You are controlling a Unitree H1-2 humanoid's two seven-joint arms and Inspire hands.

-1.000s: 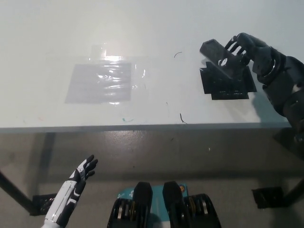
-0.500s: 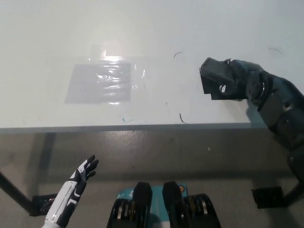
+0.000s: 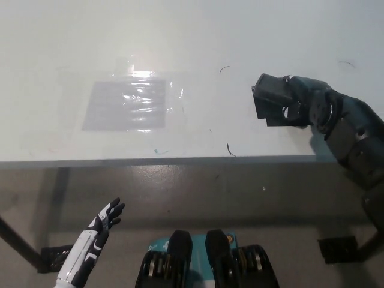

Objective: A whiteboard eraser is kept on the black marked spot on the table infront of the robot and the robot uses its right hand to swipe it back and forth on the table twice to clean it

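The black right hand (image 3: pixel 303 102) is reaching in from the right side of the head view and is lying low over the right part of the white desk (image 3: pixel 192 54), its fingers (image 3: pixel 293 111) wrapping over the whiteboard eraser (image 3: pixel 271 96) and grasping it. The eraser is showing as a dark block pressed flat against the desk surface, with its free end sticking out to the left of the hand and the rest covered by the palm. It is sitting on the black marked spot (image 3: pixel 277 120), of which only a thin dark strip is peeking out under the eraser and the hand; how much of the spot is covered cannot be made out. A few short pen marks (image 3: pixel 230 150) are lying on the desk to the left of the eraser, one near the front edge and one further back. Well apart, toward the left half of the desk, a glossy taped patch (image 3: pixel 126 105) is catching the light. The white left hand (image 3: pixel 102 225) is hanging below the desk's front edge at the lower left, holding nothing, its fingers released and slightly spread.
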